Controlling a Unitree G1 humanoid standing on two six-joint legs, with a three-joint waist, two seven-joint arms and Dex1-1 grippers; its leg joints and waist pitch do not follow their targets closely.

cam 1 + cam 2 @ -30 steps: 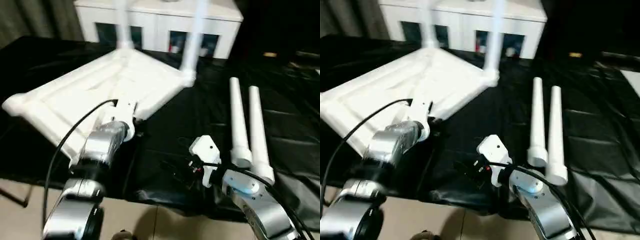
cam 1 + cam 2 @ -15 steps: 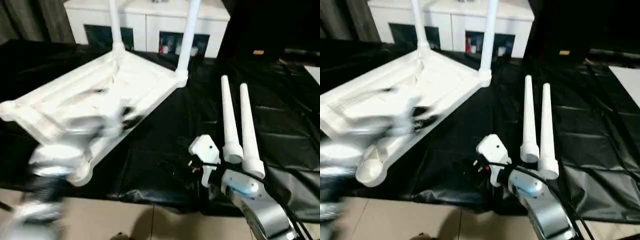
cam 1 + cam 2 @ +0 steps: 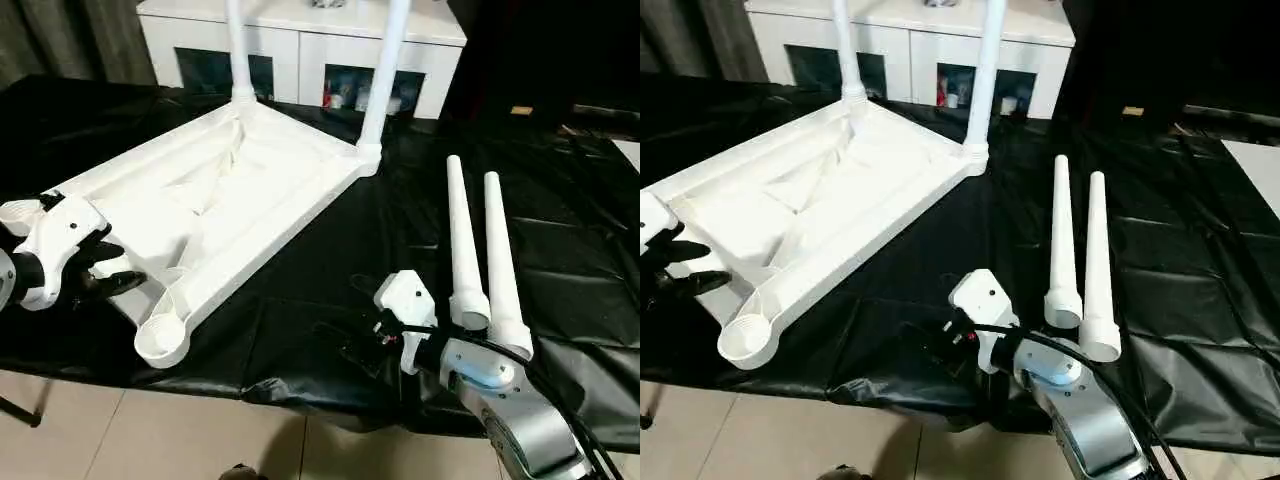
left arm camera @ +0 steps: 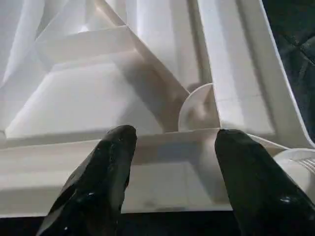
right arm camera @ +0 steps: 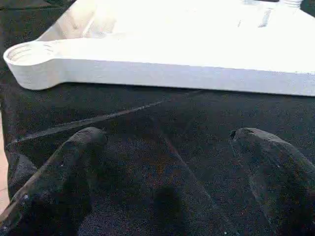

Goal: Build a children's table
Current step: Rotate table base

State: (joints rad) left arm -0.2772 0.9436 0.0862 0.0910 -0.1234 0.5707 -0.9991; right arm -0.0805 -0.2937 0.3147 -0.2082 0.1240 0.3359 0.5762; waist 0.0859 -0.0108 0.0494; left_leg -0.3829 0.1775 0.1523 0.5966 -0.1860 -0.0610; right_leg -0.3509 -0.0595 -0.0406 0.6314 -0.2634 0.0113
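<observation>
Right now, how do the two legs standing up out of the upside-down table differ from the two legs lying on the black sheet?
The fitted legs stand upright in the far corner sockets of the table top; the loose legs lie flat on the black sheet, side by side. The fitted legs are joined to the top; the loose legs are apart from it, near the right gripper. All four are white tubes.
</observation>
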